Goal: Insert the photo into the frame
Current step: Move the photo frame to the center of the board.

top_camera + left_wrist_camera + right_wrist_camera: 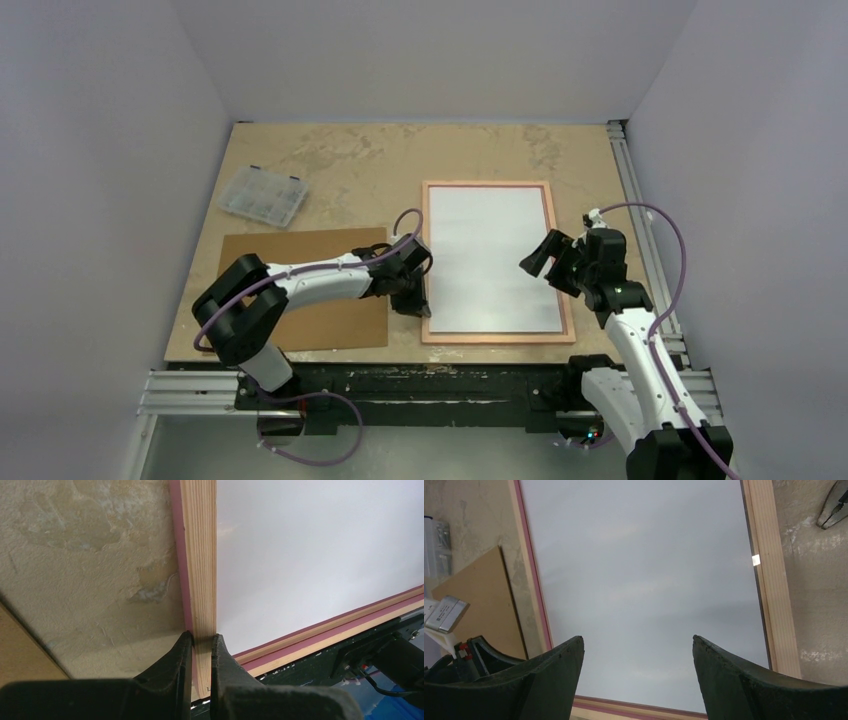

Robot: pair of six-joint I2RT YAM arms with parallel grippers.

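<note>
Pink-edged wood frame, white photo, brown board, mottled table

Plain white walls, mottled tan tabletop

Nothing legible anywhere: no words, brands, numbers or signs. Faint dark print on a small grey block at the left edge of the right wrist view, too small to read. Blank white across the upturned side of the photo. Blank too on a tiny white tab at the inner edge of the frame.
</note>
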